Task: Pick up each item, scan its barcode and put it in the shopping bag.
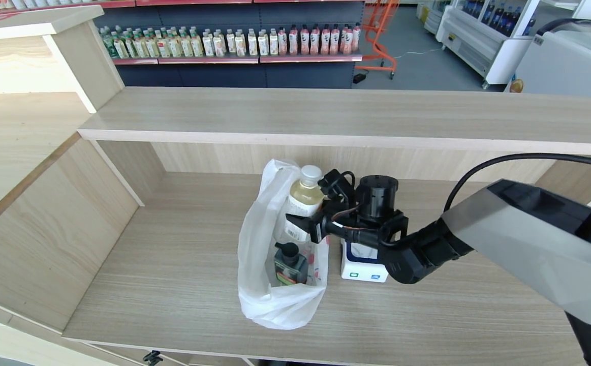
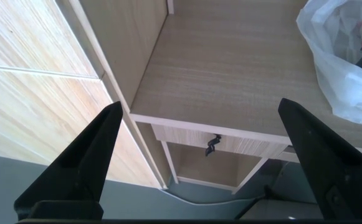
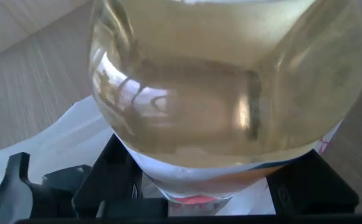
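Observation:
A clear bottle of yellowish drink [image 1: 305, 195] with a white cap stands upright in the mouth of the white shopping bag [image 1: 254, 284] on the counter. My right gripper [image 1: 300, 219] is shut on the bottle's labelled body, coming in from the right. The right wrist view has the bottle [image 3: 230, 93] pressed close, between the black fingers [image 3: 115, 177], with the bag [image 3: 62, 143] beneath. A dark pump bottle [image 1: 290, 264] lies inside the bag. My left gripper [image 2: 199, 155] hangs open and empty off the counter's front left edge, the bag [image 2: 336, 74] far from it.
A white scanner box [image 1: 361, 267] sits on the wooden counter [image 1: 173, 264] just right of the bag, under my right arm. A raised shelf [image 1: 325, 117] runs along the back and a wooden side wall [image 1: 46, 229] closes the left. A drawer latch [image 2: 212, 144] hangs below the front edge.

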Robot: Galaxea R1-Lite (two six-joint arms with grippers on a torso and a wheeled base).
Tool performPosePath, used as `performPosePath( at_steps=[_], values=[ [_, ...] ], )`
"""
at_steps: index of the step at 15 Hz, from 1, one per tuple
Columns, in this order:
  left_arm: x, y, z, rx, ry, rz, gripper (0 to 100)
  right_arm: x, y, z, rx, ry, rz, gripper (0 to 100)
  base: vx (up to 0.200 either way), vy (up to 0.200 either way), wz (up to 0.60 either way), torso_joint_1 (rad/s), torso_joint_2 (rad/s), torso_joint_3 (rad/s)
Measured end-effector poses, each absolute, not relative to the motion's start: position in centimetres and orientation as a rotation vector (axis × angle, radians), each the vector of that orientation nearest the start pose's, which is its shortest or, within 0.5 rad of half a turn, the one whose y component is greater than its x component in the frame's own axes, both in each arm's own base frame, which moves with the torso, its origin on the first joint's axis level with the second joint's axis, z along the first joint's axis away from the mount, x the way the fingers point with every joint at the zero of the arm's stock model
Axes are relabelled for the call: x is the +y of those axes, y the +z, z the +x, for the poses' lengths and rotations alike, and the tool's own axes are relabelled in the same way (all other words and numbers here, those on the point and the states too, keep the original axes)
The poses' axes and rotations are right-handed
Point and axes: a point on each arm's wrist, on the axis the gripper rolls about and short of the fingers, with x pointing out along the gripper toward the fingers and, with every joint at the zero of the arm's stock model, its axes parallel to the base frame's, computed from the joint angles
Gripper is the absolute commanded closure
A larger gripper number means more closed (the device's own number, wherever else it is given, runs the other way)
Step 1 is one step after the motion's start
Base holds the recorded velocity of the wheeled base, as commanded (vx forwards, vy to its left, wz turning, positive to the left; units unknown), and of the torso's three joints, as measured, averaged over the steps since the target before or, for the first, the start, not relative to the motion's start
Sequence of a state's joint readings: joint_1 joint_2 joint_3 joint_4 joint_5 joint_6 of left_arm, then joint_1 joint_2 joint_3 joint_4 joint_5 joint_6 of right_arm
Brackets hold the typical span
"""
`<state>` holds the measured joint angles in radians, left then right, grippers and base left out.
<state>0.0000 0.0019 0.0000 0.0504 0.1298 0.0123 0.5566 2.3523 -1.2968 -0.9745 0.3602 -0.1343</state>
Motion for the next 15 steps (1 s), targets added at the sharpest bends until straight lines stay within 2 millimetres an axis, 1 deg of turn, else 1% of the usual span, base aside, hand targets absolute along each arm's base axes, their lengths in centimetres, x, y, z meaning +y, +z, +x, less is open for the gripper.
performPosePath(
  at_steps=[3, 5, 6, 9, 11, 13, 14, 15],
  values=[
    [0.3, 7.0, -2.3, 0.053, 0.130, 0.016, 0, 25.8, 7.1, 39.8, -0.030, 0.891, -0.186, 100, 0.000, 0.000, 0.00, 0.000, 0.00, 0.000],
    [0.3, 7.0, -2.3, 0.053, 0.129, 0.016, 0, 25.8, 6.0, 40.0, -0.065, 0.882, -0.200, 100, 0.000, 0.000, 0.00, 0.000, 0.00, 0.000],
    [0.3, 7.0, -2.3, 0.053, 0.129, 0.015, 0, 25.7, 5.4, 39.9, -0.065, 0.884, -0.202, 0, 0.000, 0.000, 0.00, 0.000, 0.00, 0.000],
    [0.3, 7.0, -2.3, 0.053, 0.129, 0.016, 0, 25.4, 4.9, 39.9, -0.051, 0.874, -0.196, 0, 0.000, 0.000, 0.00, 0.000, 0.00, 0.000],
    [0.3, 7.0, -2.3, 0.053, 0.130, 0.015, 0, 24.5, 5.0, 39.4, -0.001, 0.839, -0.151, 0, 0.000, 0.000, 0.00, 0.000, 0.00, 0.000],
    [0.3, 7.0, -2.3, 0.053, 0.129, 0.015, 0, 23.5, 6.7, 38.6, 0.043, 0.814, -0.052, 0, 0.000, 0.000, 0.00, 0.000, 0.00, 0.000],
    [0.3, 7.0, -2.3, 0.053, 0.129, 0.016, 0, 22.9, 7.8, 37.9, 0.070, 0.809, -0.008, 0, 0.000, 0.000, 0.00, 0.000, 0.00, 0.000],
    [0.3, 7.0, -2.3, 0.053, 0.130, 0.015, 0, 22.1, 9.4, 36.9, 0.094, 0.802, 0.030, 0, 0.000, 0.000, 0.00, 0.000, 0.00, 0.000]
  ],
)
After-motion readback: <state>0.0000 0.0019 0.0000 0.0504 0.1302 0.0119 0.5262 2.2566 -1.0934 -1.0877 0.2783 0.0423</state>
